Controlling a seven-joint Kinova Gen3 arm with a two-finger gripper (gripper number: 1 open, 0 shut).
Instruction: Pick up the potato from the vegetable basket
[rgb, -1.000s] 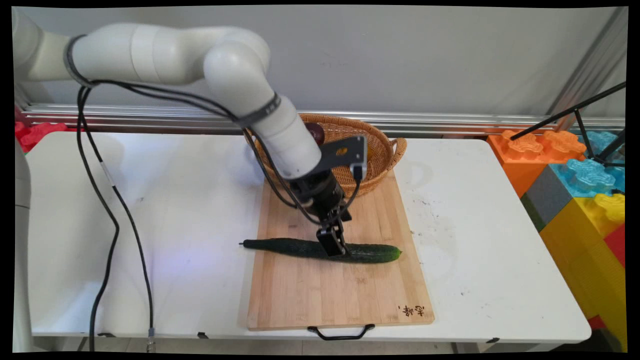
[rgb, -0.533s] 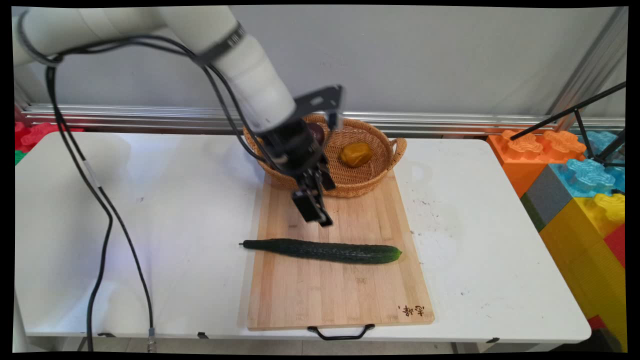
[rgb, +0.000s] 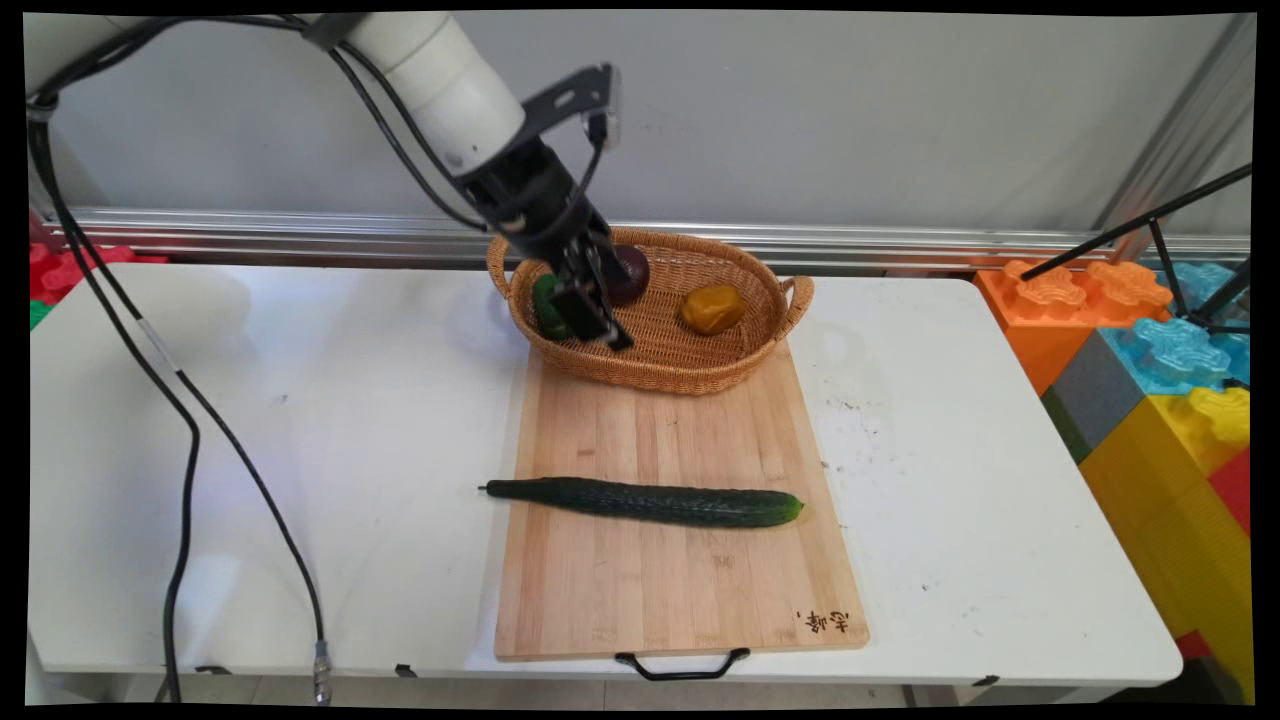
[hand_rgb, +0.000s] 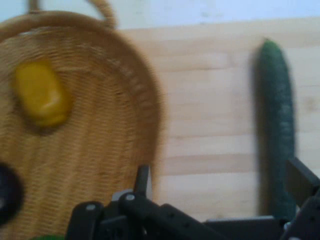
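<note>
**Hovering over the basket with jaws parted and empty**

Hanging above the left end of the wicker basket, at the table's far edge, with jaws spread wide and nothing between them. In the hand view, showing 2 fingers well apart, with the basket below on one side and the wooden board on the other.

Holding 3 items in the basket: a green one at the left end, partly behind the jaws; a dark purple round one just beside it; a yellow-orange one toward the right, also seen in the hand view. Touching none of them, as far as can be told.

Lying free across the middle of the cutting board: 1 long dark cucumber, well apart from the jaws, its thin stem end poking past the board's left edge over the table. Visible in the hand view too.

Butting against the board's far edge with the basket; reaching the table's near edge with the board's black handle.

Bearing a burnt-in stamp at the board's near right corner: 2 or so characters, too small to read. No other writing legible.

Standing beyond the table's right edge: coloured toy blocks.
</note>
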